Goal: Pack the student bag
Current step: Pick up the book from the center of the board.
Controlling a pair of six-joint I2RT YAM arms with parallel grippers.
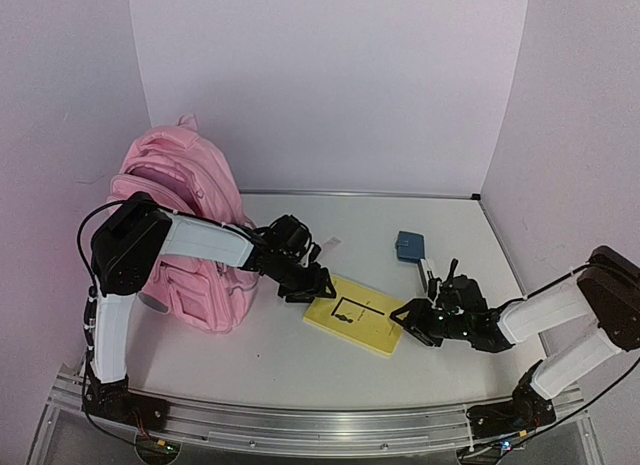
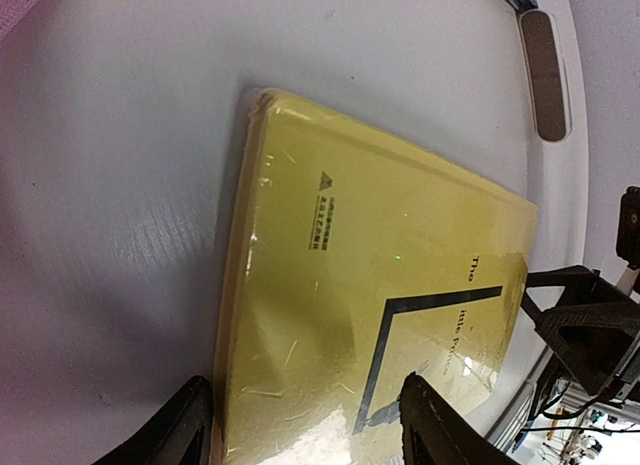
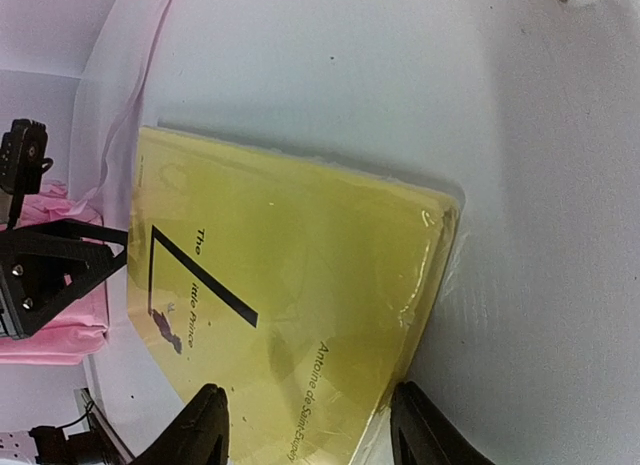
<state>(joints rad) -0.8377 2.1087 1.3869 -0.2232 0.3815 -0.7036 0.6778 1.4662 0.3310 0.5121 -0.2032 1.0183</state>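
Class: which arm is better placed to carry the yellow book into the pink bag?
Left, probably: the left hand meets the yellow book on the side nearest the student bag; the right hand, on the far side.

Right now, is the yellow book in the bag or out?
Out. The yellow book lies flat on the table, apart from the student bag, left gripper and right gripper at its ends.

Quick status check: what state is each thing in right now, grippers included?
backpack: upright, top looks unzipped.
yellow book: closed, flat on the table.
blue case: lying flat, untouched.
left gripper: open, fingers astride one book corner.
right gripper: open, fingers astride the opposite corner.
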